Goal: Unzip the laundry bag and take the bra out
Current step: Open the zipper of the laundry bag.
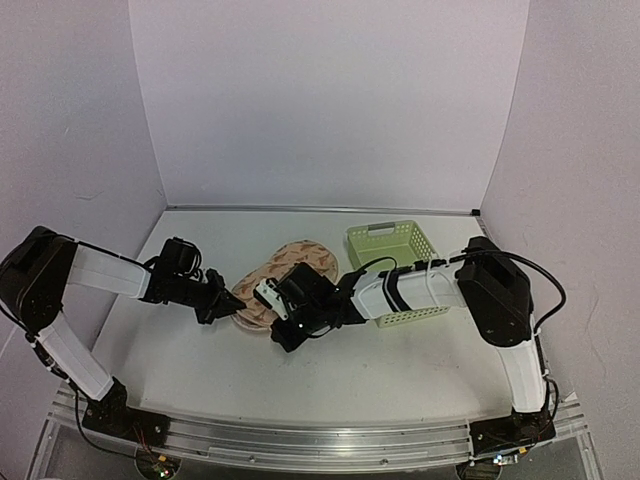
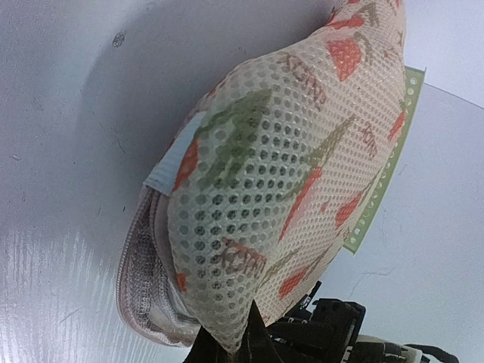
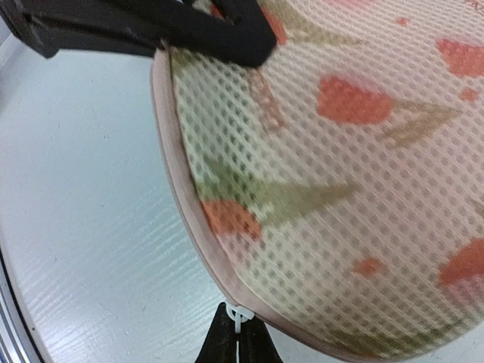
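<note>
The laundry bag [image 1: 283,272] lies on the white table between my two arms; it is beige-pink mesh with orange-red prints. My left gripper [image 1: 222,305] is shut on the bag's left edge, and the left wrist view shows the mesh fabric [image 2: 280,174] pinched at its tips [image 2: 243,344]. My right gripper [image 1: 272,312] is shut on the small white zipper pull [image 3: 242,315] at the bag's pink seam [image 3: 189,227]. The left gripper's black fingers [image 3: 189,34] show at the top of the right wrist view. The bra is hidden.
A pale green plastic mesh basket [image 1: 395,262] stands just right of the bag, behind my right forearm; its rim [image 2: 382,181] shows behind the bag in the left wrist view. White walls close the table at the back and sides.
</note>
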`<action>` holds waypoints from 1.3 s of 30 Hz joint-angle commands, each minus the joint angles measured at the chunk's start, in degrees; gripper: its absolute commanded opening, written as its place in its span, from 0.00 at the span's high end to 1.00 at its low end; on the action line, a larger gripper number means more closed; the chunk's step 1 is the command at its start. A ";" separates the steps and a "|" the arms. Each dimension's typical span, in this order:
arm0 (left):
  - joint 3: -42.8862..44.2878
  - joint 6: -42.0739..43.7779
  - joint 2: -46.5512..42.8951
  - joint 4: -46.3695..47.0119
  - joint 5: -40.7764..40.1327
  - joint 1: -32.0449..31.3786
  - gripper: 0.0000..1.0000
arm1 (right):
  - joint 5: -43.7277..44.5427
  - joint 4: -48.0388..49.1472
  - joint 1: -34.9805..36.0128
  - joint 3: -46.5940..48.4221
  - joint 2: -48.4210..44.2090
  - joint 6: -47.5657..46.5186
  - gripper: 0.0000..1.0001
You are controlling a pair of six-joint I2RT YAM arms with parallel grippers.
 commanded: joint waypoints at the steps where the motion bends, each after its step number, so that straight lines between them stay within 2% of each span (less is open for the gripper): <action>1: 2.65 7.19 -2.94 -3.49 3.58 2.62 1.00 | 1.62 0.26 0.37 -4.44 -7.16 -2.70 1.00; 6: 4.19 15.11 -2.87 -11.18 6.46 3.70 1.00 | 2.53 0.45 -0.33 -9.04 -9.74 -5.65 1.00; 11: 5.49 22.04 -3.95 -17.85 5.92 5.72 1.00 | 2.45 0.45 -3.50 -11.31 -10.63 -7.63 1.00; 22: 7.73 31.34 -5.41 -27.31 3.23 12.73 1.00 | 1.84 -0.45 -9.13 -9.63 -10.80 -10.33 1.00; 29: 11.01 34.80 -4.36 -30.74 1.60 16.16 1.00 | -0.29 -1.22 -8.57 -8.50 -10.99 -8.43 1.00; 39: 19.93 36.52 2.88 -31.69 0.05 17.18 1.00 | -1.98 -1.13 -2.15 -1.76 -6.78 -5.06 1.00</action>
